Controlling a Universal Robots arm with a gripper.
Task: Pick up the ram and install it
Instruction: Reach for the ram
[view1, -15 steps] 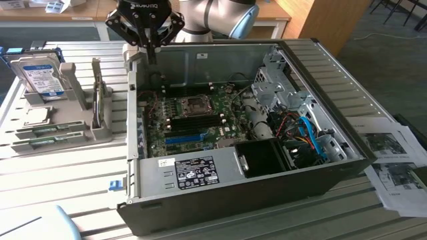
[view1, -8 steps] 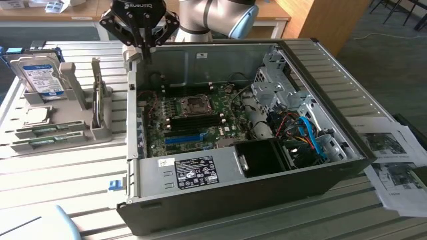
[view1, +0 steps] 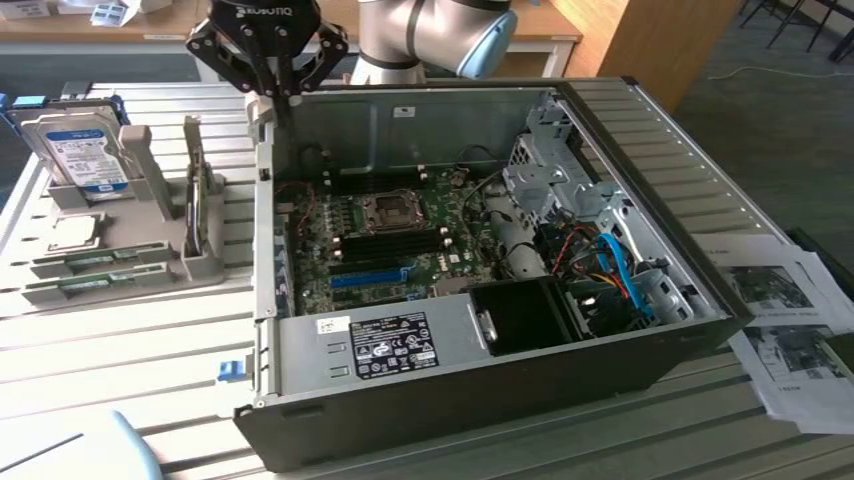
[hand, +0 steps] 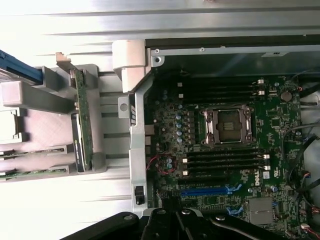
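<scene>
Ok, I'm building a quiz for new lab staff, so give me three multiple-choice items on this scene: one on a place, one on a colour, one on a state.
1. Where does the hard drive stand?
A. in the gray holder, at the exterior view's left of the case
B. inside the case
C. on the floor

2. What colour is the long slot just below the black memory slots?
A. red
B. blue
C. white

3. How is the gripper?
A. open wide
B. shut on the hard drive
C. shut, holding nothing

Answers:
1 A, the drive stands upright in the holder outside the case.
2 B, the slot is bright blue against the green board.
3 C, its fingers meet above the case wall with nothing between them.
</scene>
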